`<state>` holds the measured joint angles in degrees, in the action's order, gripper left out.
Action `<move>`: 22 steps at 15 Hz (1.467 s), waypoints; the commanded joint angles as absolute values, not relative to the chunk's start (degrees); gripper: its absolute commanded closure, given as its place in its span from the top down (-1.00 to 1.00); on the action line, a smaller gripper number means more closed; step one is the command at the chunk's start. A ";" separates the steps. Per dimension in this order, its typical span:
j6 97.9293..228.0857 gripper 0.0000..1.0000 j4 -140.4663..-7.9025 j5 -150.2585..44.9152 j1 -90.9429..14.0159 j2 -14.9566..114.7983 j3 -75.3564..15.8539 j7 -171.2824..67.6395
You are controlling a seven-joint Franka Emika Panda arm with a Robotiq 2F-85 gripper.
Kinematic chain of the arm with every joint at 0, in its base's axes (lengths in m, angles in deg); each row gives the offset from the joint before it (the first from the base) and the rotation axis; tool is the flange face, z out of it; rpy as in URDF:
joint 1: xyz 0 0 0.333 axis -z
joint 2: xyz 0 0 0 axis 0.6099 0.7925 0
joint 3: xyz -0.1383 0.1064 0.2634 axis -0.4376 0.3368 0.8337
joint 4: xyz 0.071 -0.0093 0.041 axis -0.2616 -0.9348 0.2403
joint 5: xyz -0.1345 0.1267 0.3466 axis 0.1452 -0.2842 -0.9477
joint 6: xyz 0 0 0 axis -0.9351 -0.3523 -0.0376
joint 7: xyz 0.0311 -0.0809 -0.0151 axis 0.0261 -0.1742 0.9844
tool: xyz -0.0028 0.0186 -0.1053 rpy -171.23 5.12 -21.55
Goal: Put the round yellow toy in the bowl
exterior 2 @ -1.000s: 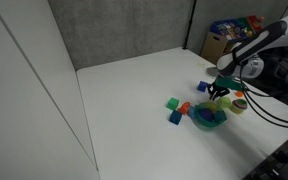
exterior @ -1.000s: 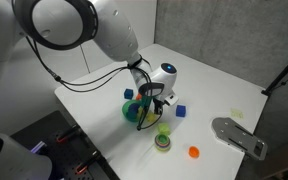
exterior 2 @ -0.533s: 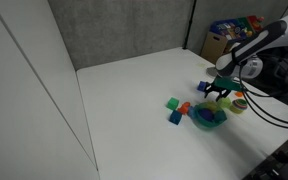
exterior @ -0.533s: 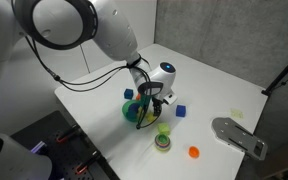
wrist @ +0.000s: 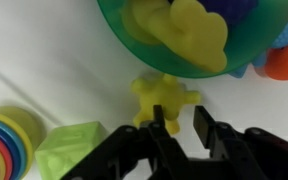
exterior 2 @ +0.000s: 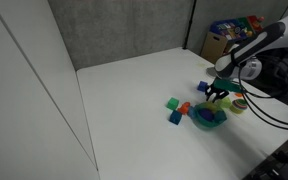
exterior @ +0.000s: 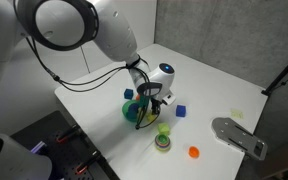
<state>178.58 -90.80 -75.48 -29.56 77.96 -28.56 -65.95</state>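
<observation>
bowl [wrist: 117, 28]: yellow piece [wrist: 189, 35] inside; round yellow toy [wrist: 164, 97]: outside, beside rim

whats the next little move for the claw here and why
Probably ease the claw forward and down until its fingers straddle the round yellow toy. In the wrist view the toy lies on the table just outside the bowl, ahead of the fingertips, and nothing sits between the parted fingers. Closing now would likely grab air.
</observation>
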 commanded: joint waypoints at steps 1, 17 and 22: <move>177.52 -0.83 -90.39 -76.06 -28.82 77.86 -28.33 -64.85; 181.24 -0.94 -99.04 -76.87 -30.90 63.77 -24.91 -61.82; 178.75 -0.94 -103.52 -76.94 -30.85 57.25 -24.01 -60.04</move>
